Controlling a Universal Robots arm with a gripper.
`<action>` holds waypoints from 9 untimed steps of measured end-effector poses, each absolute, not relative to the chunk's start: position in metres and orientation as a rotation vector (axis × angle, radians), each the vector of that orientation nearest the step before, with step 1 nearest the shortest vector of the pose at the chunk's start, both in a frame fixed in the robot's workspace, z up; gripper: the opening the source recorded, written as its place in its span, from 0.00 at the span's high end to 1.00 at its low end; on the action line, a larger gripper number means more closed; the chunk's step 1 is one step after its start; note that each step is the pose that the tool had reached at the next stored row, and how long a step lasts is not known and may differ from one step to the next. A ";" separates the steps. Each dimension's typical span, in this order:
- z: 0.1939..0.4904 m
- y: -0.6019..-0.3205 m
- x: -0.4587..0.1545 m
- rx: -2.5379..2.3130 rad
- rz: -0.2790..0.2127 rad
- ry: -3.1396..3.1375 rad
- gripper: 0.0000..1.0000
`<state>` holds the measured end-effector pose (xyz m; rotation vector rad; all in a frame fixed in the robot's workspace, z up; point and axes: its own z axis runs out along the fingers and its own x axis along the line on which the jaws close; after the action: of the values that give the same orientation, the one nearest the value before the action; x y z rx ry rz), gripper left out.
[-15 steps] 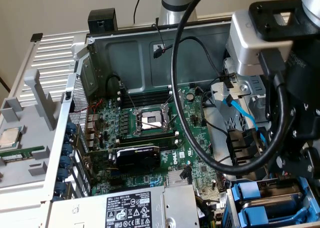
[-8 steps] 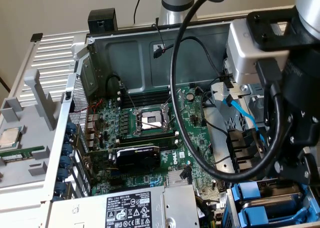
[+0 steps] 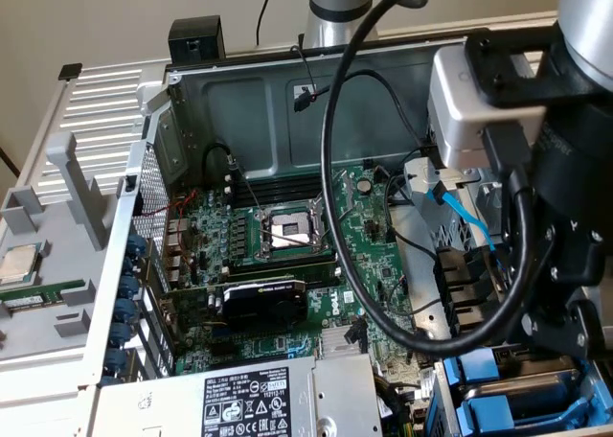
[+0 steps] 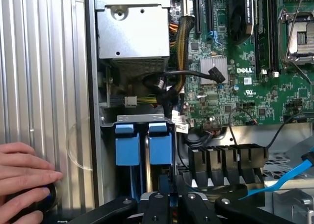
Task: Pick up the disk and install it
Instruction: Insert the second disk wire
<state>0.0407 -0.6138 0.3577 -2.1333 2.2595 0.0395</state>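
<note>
Inside, open computer case [image 3: 287,102] with motherboard [image 3: 316,255] at frame centre. Lower right: drive bay [image 4: 142,145], blue carriers seated. Fingers [image 4: 171,204] nearly shut above the disk [image 4: 160,143]; hold uncertain. Possible jam from tilt or snagged blue cable [image 3: 469,217].

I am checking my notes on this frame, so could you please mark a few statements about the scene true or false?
1. The CPU socket on the motherboard is empty. True.
2. The claw stands wide open. False: it is shut, above the blue drive carriers.
3. A hand rests on the ridged metal panel. True.
4. The case is closed. False: it is open, boards exposed.
5. A chip lies outside the case, at the exterior view's left. True.
6. The SATA cable is red. False: blue.
</note>
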 end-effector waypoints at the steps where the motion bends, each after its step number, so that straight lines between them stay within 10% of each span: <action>1: 0.357 -0.614 0.041 -2.132 0.036 2.258 0.84; 9: 0.355 -0.614 0.040 -2.128 0.028 2.253 0.84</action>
<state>0.0405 -0.6143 0.3548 -2.1281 2.2533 0.0277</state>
